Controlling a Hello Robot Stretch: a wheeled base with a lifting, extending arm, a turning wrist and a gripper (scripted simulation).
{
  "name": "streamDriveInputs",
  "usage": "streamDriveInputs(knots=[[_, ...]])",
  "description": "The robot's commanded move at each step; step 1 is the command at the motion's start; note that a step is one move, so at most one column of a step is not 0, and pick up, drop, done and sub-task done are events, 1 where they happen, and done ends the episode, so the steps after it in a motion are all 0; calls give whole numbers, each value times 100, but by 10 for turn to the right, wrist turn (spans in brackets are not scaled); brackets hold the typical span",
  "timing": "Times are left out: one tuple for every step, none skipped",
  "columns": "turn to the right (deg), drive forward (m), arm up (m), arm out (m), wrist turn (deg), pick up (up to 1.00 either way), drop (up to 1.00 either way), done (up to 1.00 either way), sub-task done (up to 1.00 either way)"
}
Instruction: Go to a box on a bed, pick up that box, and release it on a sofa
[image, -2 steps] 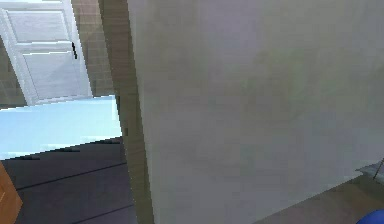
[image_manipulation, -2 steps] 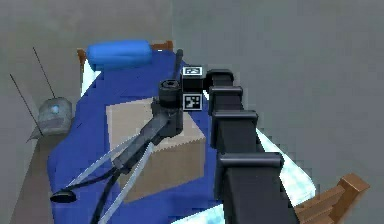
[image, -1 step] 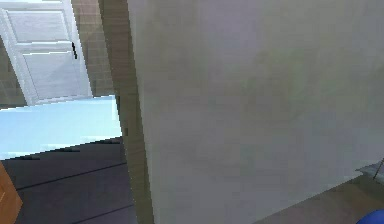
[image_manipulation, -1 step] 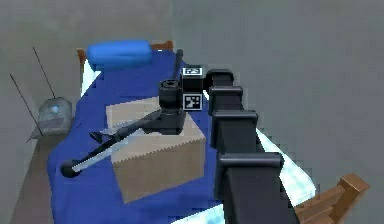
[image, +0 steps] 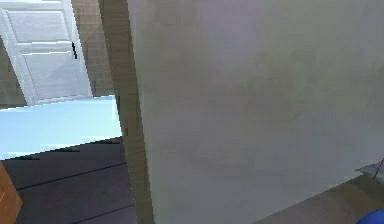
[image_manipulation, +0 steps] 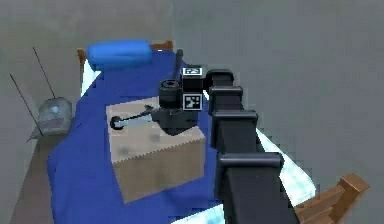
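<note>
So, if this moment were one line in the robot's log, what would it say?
place: beside bed | gripper: at box lying on bed | holding: cannot tell | ahead: wall, white door

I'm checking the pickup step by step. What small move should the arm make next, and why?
Probably a small lift of the arm. The gripper shows against the top of the box, which rests on the blue-covered bed, so I cannot tell whether it holds the box; a slight rise would show that.
</note>
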Motion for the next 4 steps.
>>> streamDriveInputs(knots=[[0,0,0,0,210,0,0,0,0],[0,0,-12,0,0,0,0,0,0],[0,0,0,0,0,100,0,0,0],[0,0,10,0,0,0,0,0,0]])
